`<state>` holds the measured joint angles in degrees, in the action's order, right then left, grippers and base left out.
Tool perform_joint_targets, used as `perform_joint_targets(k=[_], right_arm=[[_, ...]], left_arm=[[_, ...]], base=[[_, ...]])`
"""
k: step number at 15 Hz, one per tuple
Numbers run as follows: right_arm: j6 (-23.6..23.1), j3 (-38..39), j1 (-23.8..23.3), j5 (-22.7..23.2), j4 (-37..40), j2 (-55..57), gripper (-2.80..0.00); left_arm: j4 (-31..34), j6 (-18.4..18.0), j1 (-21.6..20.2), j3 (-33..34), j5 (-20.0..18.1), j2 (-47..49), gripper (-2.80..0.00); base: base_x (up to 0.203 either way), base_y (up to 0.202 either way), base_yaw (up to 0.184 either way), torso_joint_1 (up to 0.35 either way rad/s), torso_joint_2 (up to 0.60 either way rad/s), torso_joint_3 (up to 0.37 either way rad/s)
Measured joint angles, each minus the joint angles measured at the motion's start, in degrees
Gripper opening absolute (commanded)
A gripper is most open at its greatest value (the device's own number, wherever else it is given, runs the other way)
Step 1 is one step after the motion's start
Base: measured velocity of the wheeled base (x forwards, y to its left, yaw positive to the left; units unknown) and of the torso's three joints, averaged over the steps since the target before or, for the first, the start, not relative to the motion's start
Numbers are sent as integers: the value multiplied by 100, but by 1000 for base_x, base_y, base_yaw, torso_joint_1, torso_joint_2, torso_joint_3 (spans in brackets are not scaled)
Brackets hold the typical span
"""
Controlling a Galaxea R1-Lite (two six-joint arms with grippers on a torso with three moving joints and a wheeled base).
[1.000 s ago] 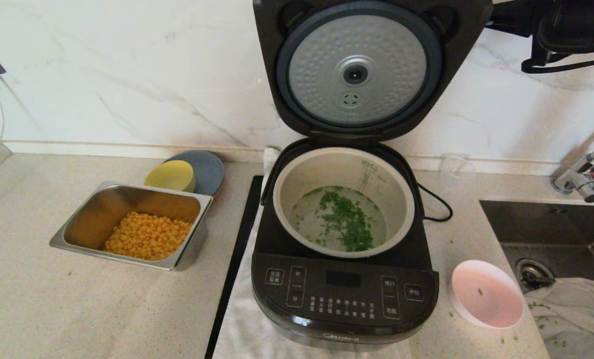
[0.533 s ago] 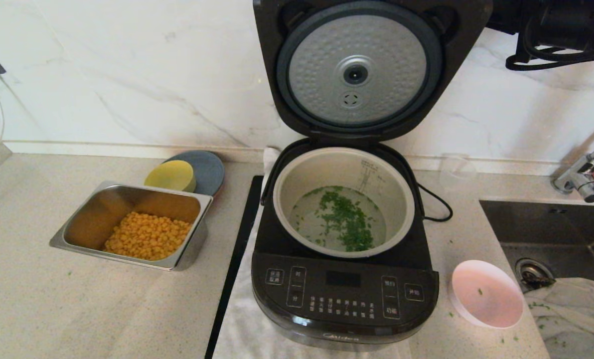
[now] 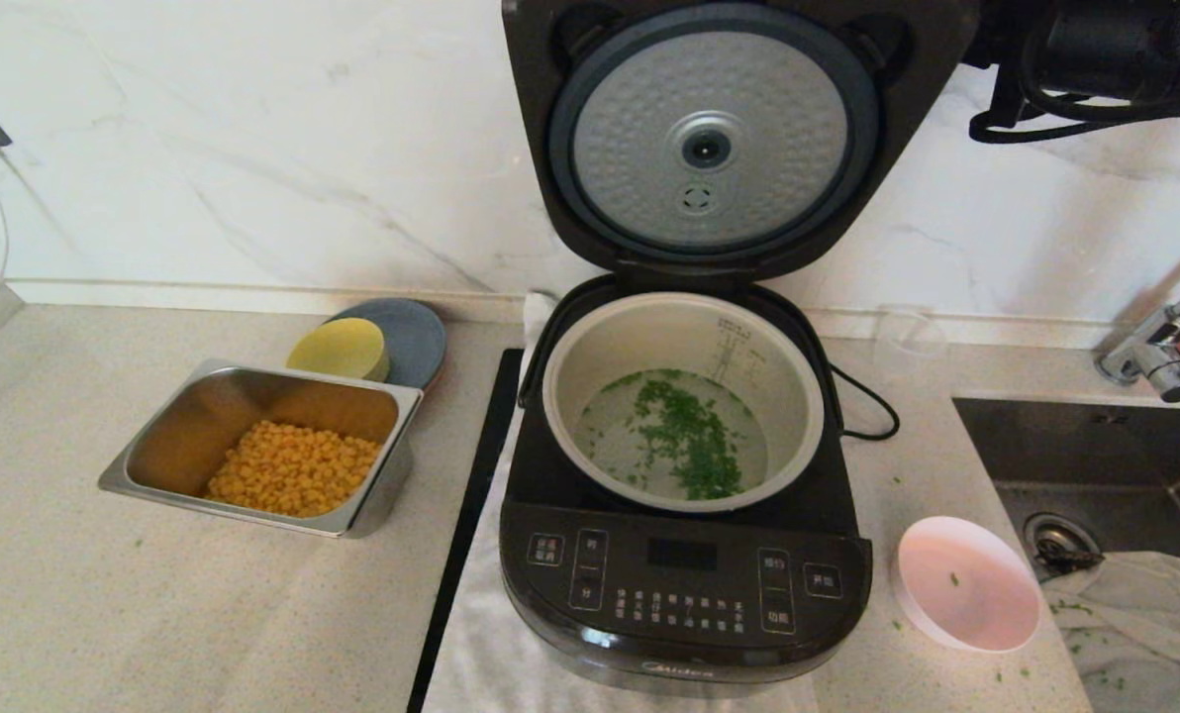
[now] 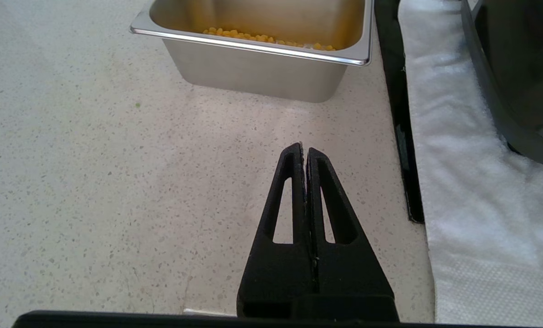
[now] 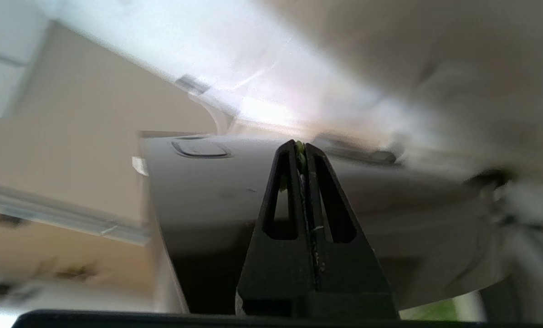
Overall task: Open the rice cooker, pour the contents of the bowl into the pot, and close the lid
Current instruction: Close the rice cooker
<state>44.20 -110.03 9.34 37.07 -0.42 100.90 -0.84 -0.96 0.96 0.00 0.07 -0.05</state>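
Now, lid [image 3: 719,139]: upright, open.
Pot [image 3: 590,366]: in cooker [image 3: 684,584], holding herbs [image 3: 684,436].
Bowl [image 3: 966,584]: on surface [image 3: 105,594], right of cooker.
Right tool [image 5: 302,148]: clenched, behind lid.
Left tool [image 4: 304,150]: clenched, over surface near tray [image 4: 253,68].

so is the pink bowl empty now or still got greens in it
Nearly empty: the bowl sits upright on the counter beside the rice cooker with only a green fleck inside; the contents lie in the pot.

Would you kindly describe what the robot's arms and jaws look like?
Both grippers, left gripper and right gripper, are matte black tapered wedges, each finger having a long triangular cut-out. Small green flecks cling to the right one's tips. The right arm is black with looping black cables.
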Motion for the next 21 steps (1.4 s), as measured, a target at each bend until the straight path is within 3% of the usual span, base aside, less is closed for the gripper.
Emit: perform_joint_targets(k=[3,10,17,21], right_arm=[[309,86,57,359,286,-183,-280],[309,1240,136,516,512,-760,-280],[173,2756,635,505,454,-1148,-280],[-284,3829,678,497,456,-1433,-280]], left_arm=[[-1,0,0,0,0,0,-280],[-1,0,0,0,0,0,-280],[-1,2,0,0,1,0,-280],[-1,2,0,0,0,0,-280]], base=[[0,0,0,0,0,0],[0,0,0,0,0,0],[0,0,0,0,0,0],[0,0,0,0,0,0]])
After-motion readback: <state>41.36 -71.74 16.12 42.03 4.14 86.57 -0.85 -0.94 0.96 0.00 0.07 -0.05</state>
